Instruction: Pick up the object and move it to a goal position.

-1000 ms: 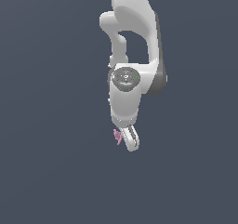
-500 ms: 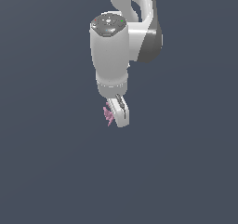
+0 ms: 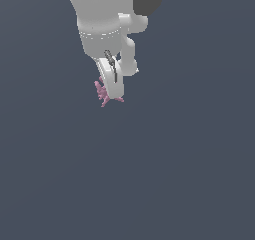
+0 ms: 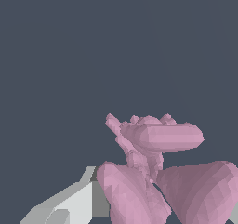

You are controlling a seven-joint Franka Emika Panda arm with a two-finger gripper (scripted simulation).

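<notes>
- A white Franka arm reaches down from the top of the exterior view, its tool (image 3: 112, 87) pointing at a plain dark grey background.
- The object (image 3: 103, 93), a small pink spiky shape, sits at the tip of the tool, its thin prongs jutting out toward the exterior view's left past the white finger (image 3: 111, 79).
- In the wrist view the pink object (image 4: 153, 167) fills the foreground, its rounded lobes and knobbly prongs pressed close beside a white finger (image 4: 69, 204).
- The tool's fingers appear wide apart, with the object between them; only one finger shows plainly in each view, so the second contact has to be inferred.
- No desk edge, shadow or surface line can be made out beneath the object, so whether it hangs clear of any support cannot be told.
- Judged from this, the pick-up looks done and the carry step is in hand.
- No goal marker is visible in either view, so the remaining travel cannot be estimated.
- The next move calls for a steady transfer with the grip kept firm, since so small and prickly a shape could slip or twist between the fingers.
</notes>
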